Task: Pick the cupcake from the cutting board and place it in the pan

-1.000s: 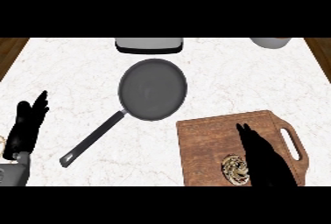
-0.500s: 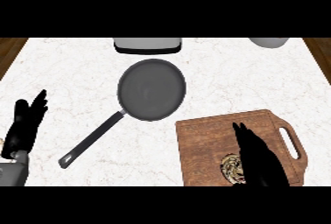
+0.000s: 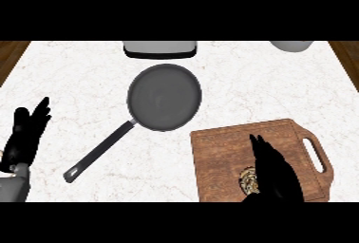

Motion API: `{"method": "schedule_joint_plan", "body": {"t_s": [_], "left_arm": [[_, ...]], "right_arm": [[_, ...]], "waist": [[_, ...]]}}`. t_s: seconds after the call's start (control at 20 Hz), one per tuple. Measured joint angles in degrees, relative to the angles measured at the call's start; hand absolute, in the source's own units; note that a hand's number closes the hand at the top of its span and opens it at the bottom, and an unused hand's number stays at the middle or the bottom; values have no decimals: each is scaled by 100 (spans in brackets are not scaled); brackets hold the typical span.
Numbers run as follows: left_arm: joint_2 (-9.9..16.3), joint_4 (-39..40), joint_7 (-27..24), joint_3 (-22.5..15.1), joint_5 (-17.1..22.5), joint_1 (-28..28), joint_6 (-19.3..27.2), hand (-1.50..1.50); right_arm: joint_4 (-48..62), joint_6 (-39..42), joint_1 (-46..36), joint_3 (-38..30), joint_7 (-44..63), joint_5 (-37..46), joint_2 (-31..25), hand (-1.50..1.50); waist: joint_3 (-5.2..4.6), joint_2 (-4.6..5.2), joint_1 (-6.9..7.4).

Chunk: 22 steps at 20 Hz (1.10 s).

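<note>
A small cupcake [image 3: 247, 180] with a pale swirled top lies on the wooden cutting board [image 3: 228, 147] at the lower right. My right hand [image 3: 274, 173] lies over the board with straight fingers pointing away from me, just right of the cupcake and partly covering it. The dark grey pan [image 3: 164, 97] sits on the marble counter, its handle [image 3: 98, 157] running down to the left. My left hand [image 3: 26, 133] rests open at the left edge, fingers up.
A grey rectangular container [image 3: 160, 49] stands at the counter's back edge, above the pan. A pale round vessel [image 3: 292, 45] shows at the back right. The cutting board's handle slot [image 3: 317, 154] faces right. Wooden floor shows past both back corners.
My right hand has shifted slightly left over the board, closer to the cupcake and covering more of it. The left hand, pan and board have stayed put.
</note>
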Motion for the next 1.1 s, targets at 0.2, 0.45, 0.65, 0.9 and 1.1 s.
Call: {"method": "schedule_joint_plan", "body": {"t_s": [0.2,0.45,0.65,0.9,1.1], "left_arm": [[-93,-91,10,33,-52,74,18,0],[-131,88,-148,166,-108,51,-59,0],[-151,38,-112,223,-160,60,-125,0],[-214,191,-157,334,-241,-67,-247,0],[-264,253,-181,399,-354,-92,-294,0]], "right_arm": [[259,48,40,-120,-97,127,105,-150],[471,142,-12,-37,-288,492,146,150],[462,228,-22,-10,-379,867,99,150],[484,336,-42,-231,-535,1089,189,150],[219,335,174,-284,-601,1258,284,150]], "waist": [[0,-1,4],[0,2,-6],[0,-1,-4],[0,0,-10],[0,-2,-18]]}}
